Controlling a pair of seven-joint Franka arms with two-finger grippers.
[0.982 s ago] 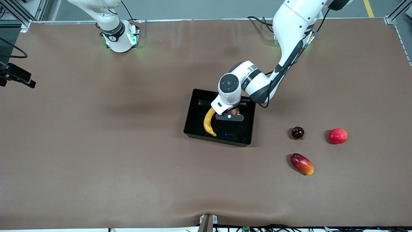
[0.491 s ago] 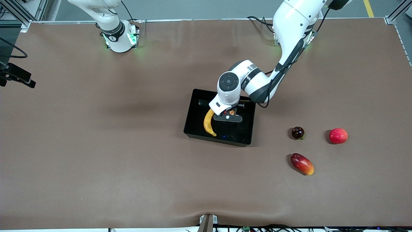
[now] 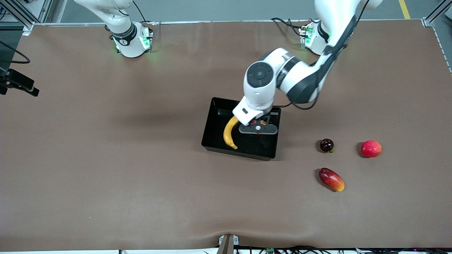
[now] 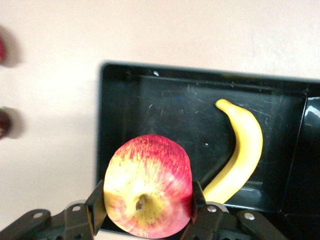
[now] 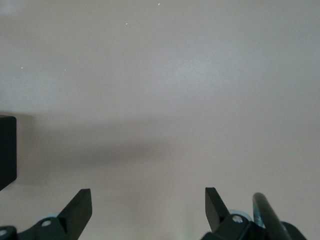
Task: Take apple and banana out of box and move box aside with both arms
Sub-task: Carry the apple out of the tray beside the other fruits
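I have the left hand (image 4: 147,212) pinching the apple (image 4: 148,186) across its widest girth, over the box (image 3: 212,139); firm, smooth, likely slippery. Right hand (image 5: 148,206) waits, spread, above bare worktop.

Apple (image 4: 148,186) above box (image 4: 165,100), banana (image 4: 241,152) inside

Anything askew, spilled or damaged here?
Nothing stands out. The left hand holds the apple over the box; the banana lies inside. The right hand waits open.
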